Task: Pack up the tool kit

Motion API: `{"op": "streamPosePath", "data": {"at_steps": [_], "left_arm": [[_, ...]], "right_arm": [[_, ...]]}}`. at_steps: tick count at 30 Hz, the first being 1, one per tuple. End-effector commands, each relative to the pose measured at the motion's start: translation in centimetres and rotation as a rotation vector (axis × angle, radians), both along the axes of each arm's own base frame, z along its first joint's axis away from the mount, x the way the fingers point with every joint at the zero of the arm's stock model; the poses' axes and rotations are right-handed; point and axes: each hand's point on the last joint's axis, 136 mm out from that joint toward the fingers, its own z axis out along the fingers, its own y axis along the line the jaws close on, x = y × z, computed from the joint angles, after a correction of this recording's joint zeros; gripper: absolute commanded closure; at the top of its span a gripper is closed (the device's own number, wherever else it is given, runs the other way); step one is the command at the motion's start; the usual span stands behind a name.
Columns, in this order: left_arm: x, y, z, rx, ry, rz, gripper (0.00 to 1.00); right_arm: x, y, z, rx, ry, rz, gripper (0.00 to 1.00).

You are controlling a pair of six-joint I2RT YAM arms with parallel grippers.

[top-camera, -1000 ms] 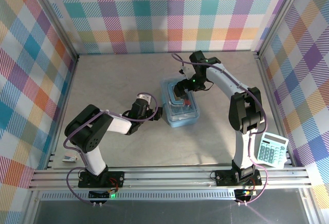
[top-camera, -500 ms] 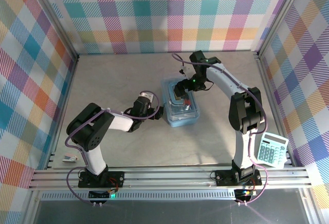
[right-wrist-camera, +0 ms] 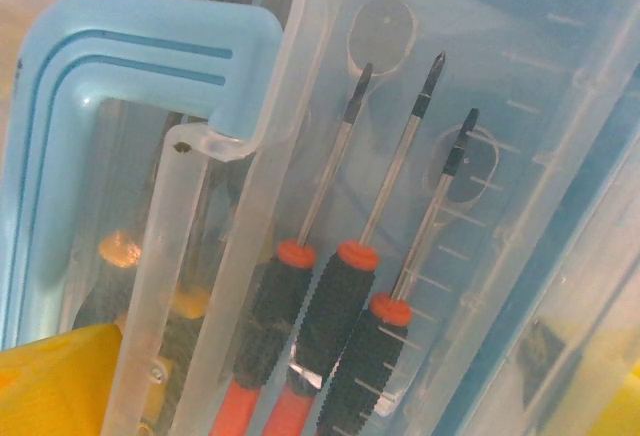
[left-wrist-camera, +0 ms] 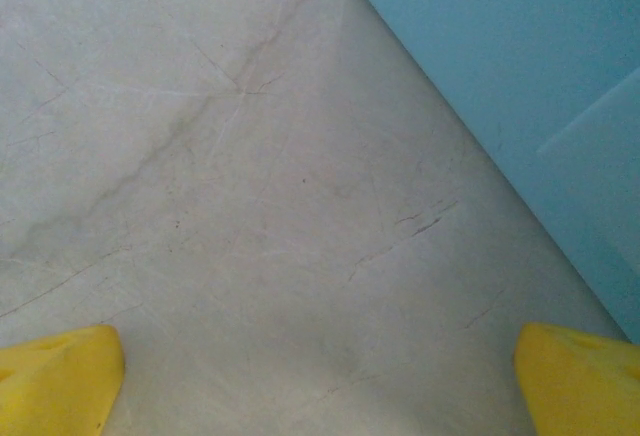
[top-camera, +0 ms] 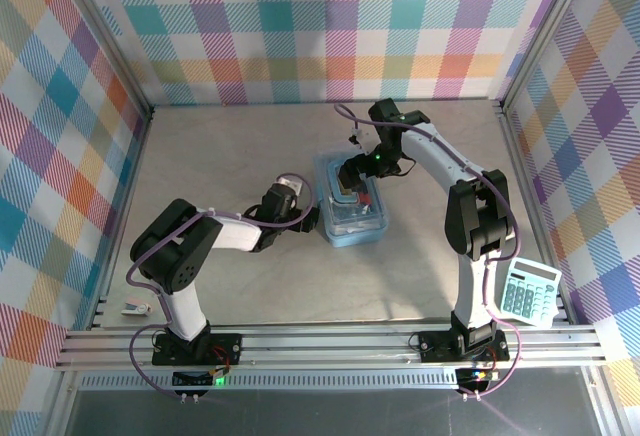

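At the middle of the desk (top-camera: 230, 156) sits one light blue tool kit case (top-camera: 356, 226), with three screwdrivers (right-wrist-camera: 330, 306) inside. The right claw (top-camera: 350, 180) hangs over its far end, spread wide and gripping nothing. Just left of the case, the left claw (left-wrist-camera: 320, 381) gapes empty. One calculator (top-camera: 531, 291) lies near right.

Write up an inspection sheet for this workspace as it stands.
Surface: pale table with fine scratches and hairline marks.
Job's things: light blue tool kit case mid-table; three screwdrivers lie side by side inside it, next to the blue handle.
Clutter: calculator at the near right edge; small item at the near left, too small to identify.
Hands: left hand open, low beside the case; right hand over the case, fingers apart.
Cables: purple cable along each arm.
Surroundings: plaid walls; metal frame rail in front.
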Motion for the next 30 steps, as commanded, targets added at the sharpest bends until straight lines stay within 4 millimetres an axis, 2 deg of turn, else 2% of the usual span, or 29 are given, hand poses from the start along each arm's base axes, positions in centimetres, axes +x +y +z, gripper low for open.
{"op": "streamPosePath", "data": {"at_steps": [1,14,26,30], "left_arm": [[2.4,-2.1,2.3,-0.106,-0.062,-0.019,0.00],[2.7,-1.9,2.5,-0.104,-0.039,-0.014,0.01],[-0.3,2.4,1.3,-0.009,0.065,0.130,0.00],[-0.4,3.5,1.1,0.008,0.087,0.161,0.00]], "right_arm": [[-4.6,1.5,-0.8,0.002,0.159,0.094,0.01],[-4.5,1.4,-0.8,-0.001,0.158,0.096,0.01],[-4.6,1.4,-0.8,0.001,0.153,0.099,0.01],[-4.6,1.5,-0.6,0.008,0.150,0.097,0.01]]}}
